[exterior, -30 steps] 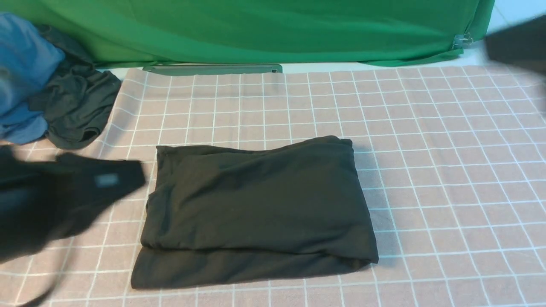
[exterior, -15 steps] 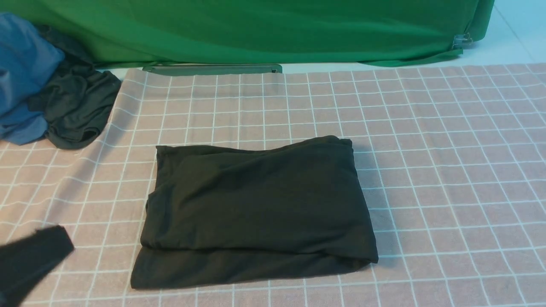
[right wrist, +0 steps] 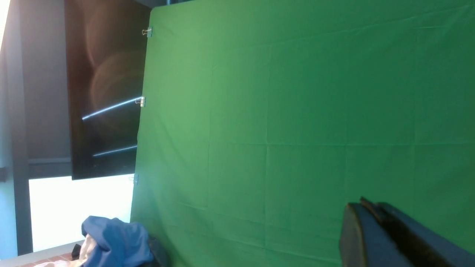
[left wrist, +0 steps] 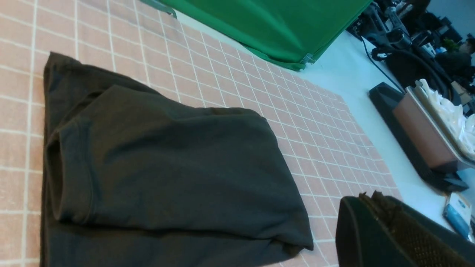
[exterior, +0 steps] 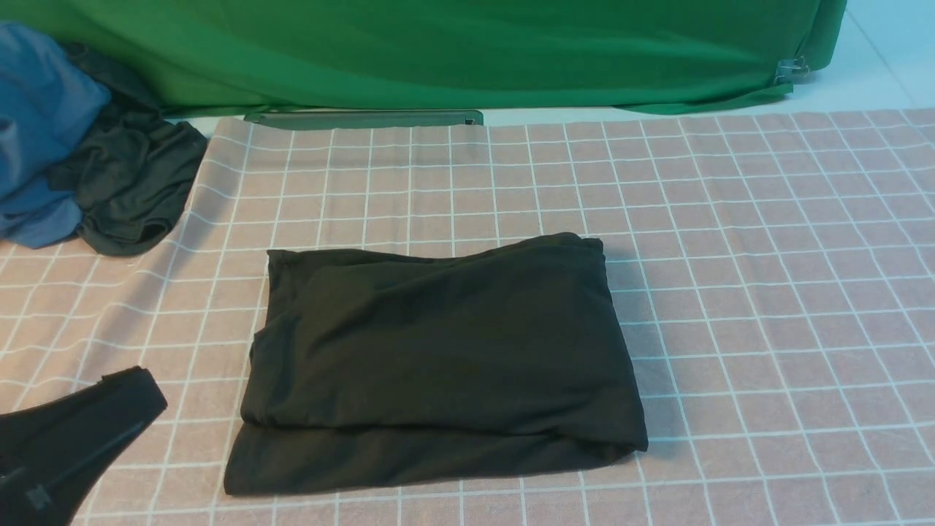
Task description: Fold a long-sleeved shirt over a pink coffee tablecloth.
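Our left gripper [exterior: 109, 409] sits low at the near left corner of the front view, its two dark fingers pressed together with nothing between them, resting over the pink cloth and well apart from the shirt. Its own wrist view shows the same closed fingertips [left wrist: 374, 207] beside the shirt's near edge. Our right gripper [right wrist: 371, 218] is outside the front view; its wrist camera shows its fingers pressed together, empty, facing the green backdrop [right wrist: 297, 111]

Outward from the left gripper, the long-sleeved shirt [exterior: 438, 358] lies folded into a thick black rectangle in the middle of the pink coffee tablecloth [exterior: 767, 292]. Its long axis runs left to right across the front view, slightly askew to the white grid lines. A lower layer juts out along the near edge. No print shows

Far left, a blue garment [exterior: 36, 131] and a dark grey garment [exterior: 131, 183] lie heaped at the tablecloth's edge
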